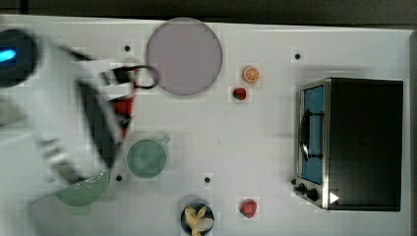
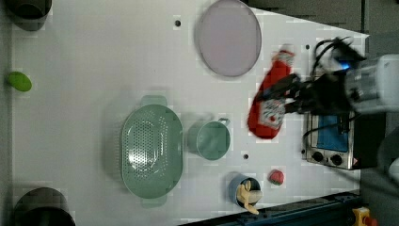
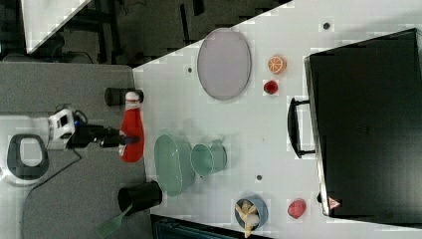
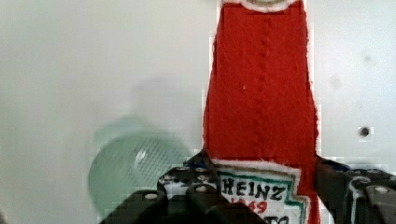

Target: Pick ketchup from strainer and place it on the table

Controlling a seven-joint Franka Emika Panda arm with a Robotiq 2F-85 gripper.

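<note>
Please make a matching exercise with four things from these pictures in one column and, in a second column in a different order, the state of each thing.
Things:
1. ketchup
2. strainer
3. grey-lilac plate
4. blue bowl

States:
A. holds pale yellow pieces
B. held off the table in the gripper
C. bare, beside the orange slice in the top view
D. empty, next to the teal cup

Pairs: 1-B, 2-D, 3-C, 4-A
</note>
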